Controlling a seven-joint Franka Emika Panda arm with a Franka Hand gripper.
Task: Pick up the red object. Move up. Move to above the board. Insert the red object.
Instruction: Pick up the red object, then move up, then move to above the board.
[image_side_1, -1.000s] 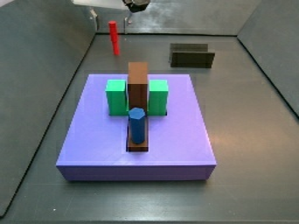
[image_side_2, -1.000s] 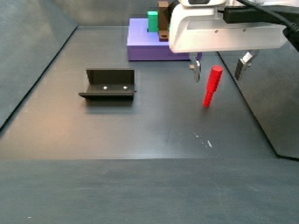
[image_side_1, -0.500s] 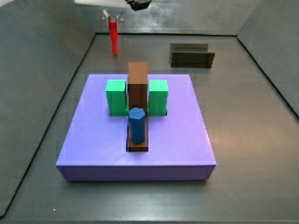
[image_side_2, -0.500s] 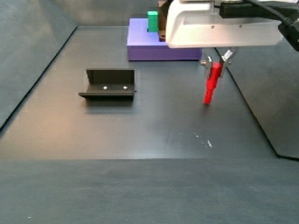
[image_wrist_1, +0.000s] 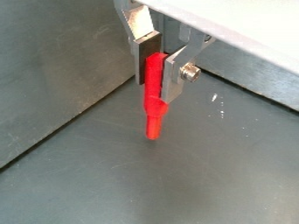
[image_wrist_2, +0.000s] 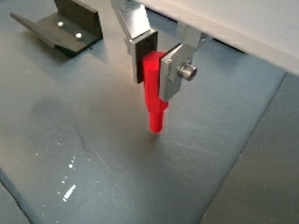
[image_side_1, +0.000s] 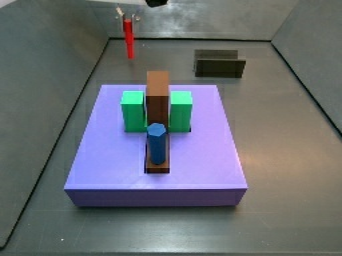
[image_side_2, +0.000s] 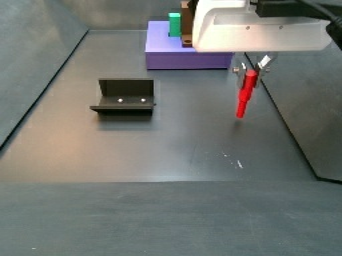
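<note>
The red object is a thin bright red rod hanging upright. My gripper is shut on its upper end, in both wrist views. The rod hangs clear above the dark floor. In a side view the gripper holds the rod high, beyond the far edge of the board. The lavender board bears green blocks, a brown block and a blue peg. In a side view the rod hangs from the gripper away from the board.
A dark fixture stands on the floor, also seen in a side view and a wrist view. Grey walls ring the floor on all sides.
The gripper has risen with the red rod in it; the rod's tip is now higher above the floor. The board and fixture have not moved.
</note>
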